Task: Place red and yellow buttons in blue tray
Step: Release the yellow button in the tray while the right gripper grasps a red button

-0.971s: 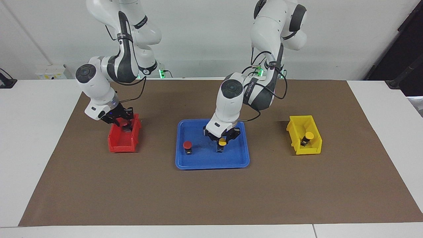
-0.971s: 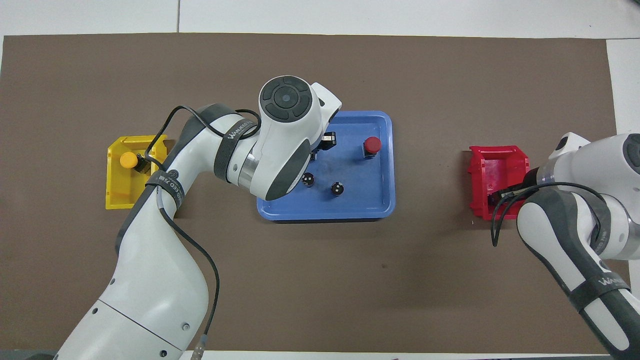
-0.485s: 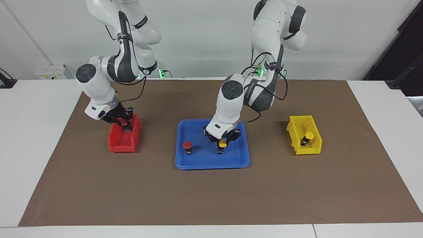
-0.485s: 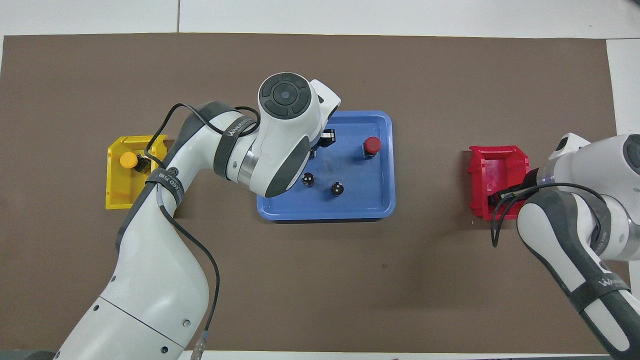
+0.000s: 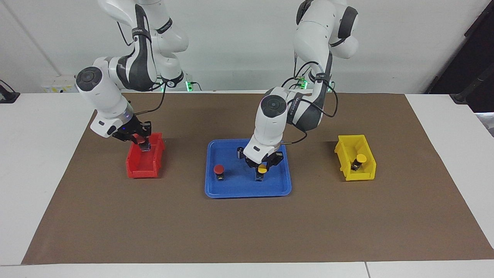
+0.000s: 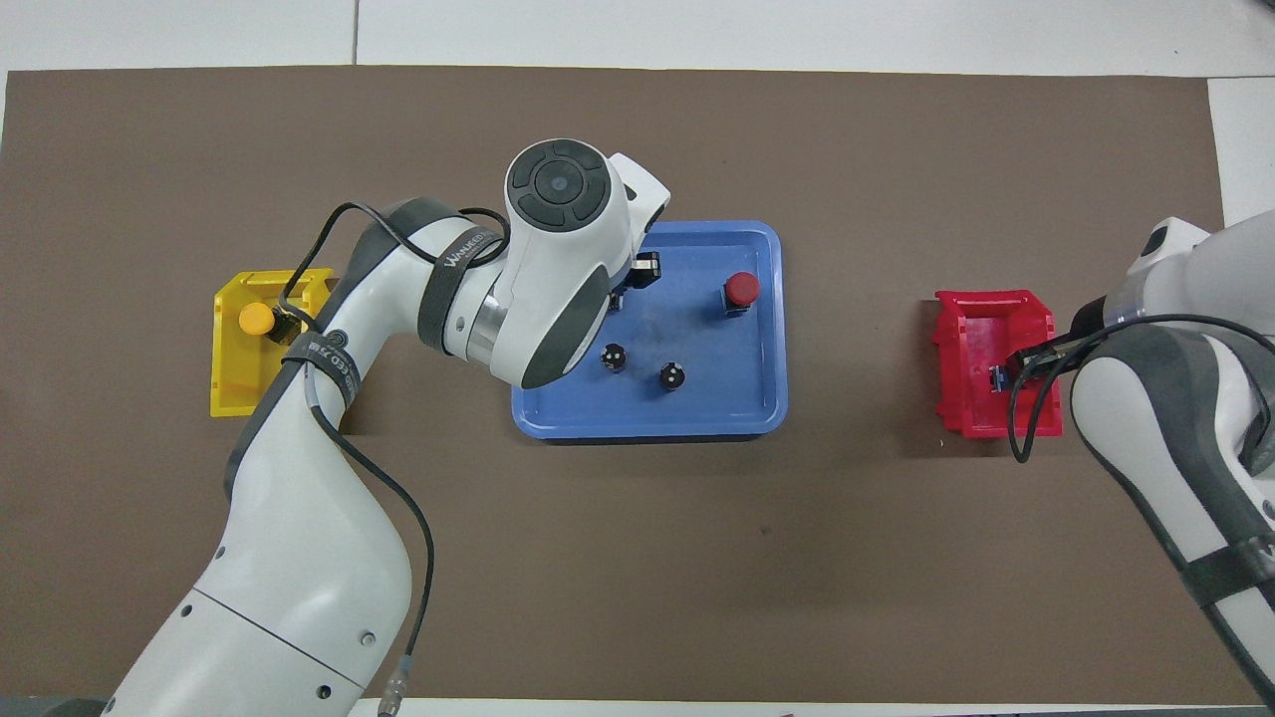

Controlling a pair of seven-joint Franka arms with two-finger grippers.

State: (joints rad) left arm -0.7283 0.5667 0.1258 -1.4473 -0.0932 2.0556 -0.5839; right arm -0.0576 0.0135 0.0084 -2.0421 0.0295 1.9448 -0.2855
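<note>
Left gripper (image 5: 262, 166) holds a yellow button (image 5: 262, 170) upright in the blue tray (image 5: 216, 191), beside the upright red button (image 5: 219, 170). Right gripper (image 5: 144, 145), clamping a red-capped button (image 5: 144, 146), hangs over the red bin (image 5: 141, 170).

A robotics laboratory or test room. Two white, dark-jointed industrial robot arms (image 5: 123, 73) stand mounted at one long edge of a white work table (image 5: 38, 127), with loose black cables looping along their joints and small green indicator lights glowing at their bases. A flat brown rectangular mat (image 5: 247, 224) covers most of the tabletop, laid out as a marked work area. On the mat sit plain plastic sorting containers: a small deep red bin (image 5: 143, 166), a wide flat blue tray (image 5: 247, 191) and a small deep yellow bin (image 5: 357, 175). The wall is bare white, with a white electrical box (image 5: 60, 84) fixed low on it and dark equipment at one side.
</note>
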